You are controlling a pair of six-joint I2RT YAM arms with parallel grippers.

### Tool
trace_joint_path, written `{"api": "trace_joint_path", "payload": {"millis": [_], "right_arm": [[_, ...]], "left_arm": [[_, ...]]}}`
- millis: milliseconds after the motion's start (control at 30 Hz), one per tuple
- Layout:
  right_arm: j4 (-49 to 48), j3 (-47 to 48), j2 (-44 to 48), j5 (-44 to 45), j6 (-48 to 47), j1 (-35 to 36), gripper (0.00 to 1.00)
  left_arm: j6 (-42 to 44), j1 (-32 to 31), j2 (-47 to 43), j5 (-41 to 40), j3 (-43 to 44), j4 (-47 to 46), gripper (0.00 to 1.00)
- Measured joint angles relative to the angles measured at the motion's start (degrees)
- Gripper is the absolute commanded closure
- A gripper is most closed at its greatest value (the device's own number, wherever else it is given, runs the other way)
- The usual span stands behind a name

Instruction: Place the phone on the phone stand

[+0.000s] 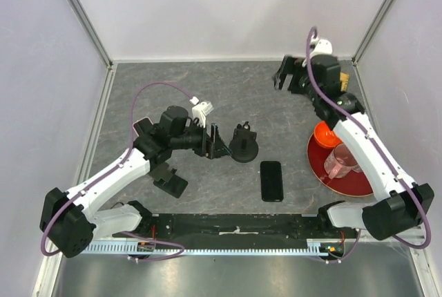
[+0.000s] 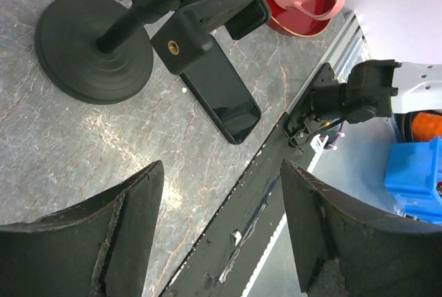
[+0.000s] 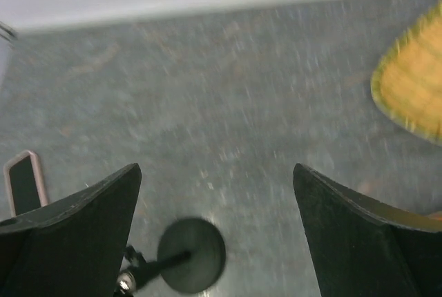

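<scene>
The black phone (image 1: 271, 181) lies flat on the grey table, in front of and a little right of the phone stand (image 1: 243, 146), a black round base with a stem and a clamp head. In the left wrist view the stand's base (image 2: 93, 48) and clamp (image 2: 207, 24) sit above the phone (image 2: 224, 100). My left gripper (image 1: 214, 141) (image 2: 221, 166) is open and empty, just left of the stand. My right gripper (image 1: 283, 76) (image 3: 215, 173) is open and empty, raised at the back right. Its blurred view shows the stand (image 3: 191, 254) below and another, pink-rimmed phone at the left.
A red plate (image 1: 349, 185) at the right holds a pink cup (image 1: 340, 160) and an orange bowl (image 1: 324, 133). A black block (image 1: 169, 179) lies by the left arm. A black rail (image 1: 235, 226) runs along the near edge. A yellow object (image 3: 411, 93) lies at the back right.
</scene>
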State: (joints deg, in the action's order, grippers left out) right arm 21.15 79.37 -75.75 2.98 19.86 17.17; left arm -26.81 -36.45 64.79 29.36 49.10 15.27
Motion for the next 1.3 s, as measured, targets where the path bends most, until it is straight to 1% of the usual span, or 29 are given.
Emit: {"api": "trace_joint_path", "payload": {"millis": [100,200,300,467,567,633,900,1133,1300], "right_arm": [[2.3,-8.0,2.3,5.5,2.5,3.8,0.02],[7.1,-17.7,4.7,11.1,6.4,10.1,0.02],[12.9,-25.5,8.5,13.0,10.0,16.3,0.02],[17.9,-31.2,20.2,13.0,17.2,19.8,0.02],[19.3,-32.3,22.4,13.0,20.2,22.3,0.02],[19.7,-33.5,22.1,13.0,22.3,24.5,0.02],[21.4,-38.0,13.9,16.3,30.9,35.5,0.02],[21.3,-39.0,5.0,20.3,38.2,40.7,0.02],[20.6,-39.0,-0.8,21.9,42.1,42.5,0.02]], "left_arm": [[-0.6,-0.4,0.0,-0.3,-3.0,-4.2,0.26],[-1.0,-0.4,-0.3,-0.3,-6.1,-8.9,0.25],[-1.5,-0.4,-1.2,-0.3,-8.3,-12.4,0.24],[-2.0,-0.4,-4.6,-0.5,-11.0,-16.1,0.23],[-2.1,-0.4,-6.5,-0.9,-11.7,-17.3,0.22],[-2.1,-0.4,-7.4,-0.9,-12.0,-17.6,0.22],[-2.0,-0.4,-8.9,-2.4,-12.1,-17.1,0.22],[-2.0,-0.4,-11.8,-3.8,-12.1,-15.8,0.22],[-1.8,-0.4,-12.0,-3.8,-12.1,-13.8,0.22]]}}
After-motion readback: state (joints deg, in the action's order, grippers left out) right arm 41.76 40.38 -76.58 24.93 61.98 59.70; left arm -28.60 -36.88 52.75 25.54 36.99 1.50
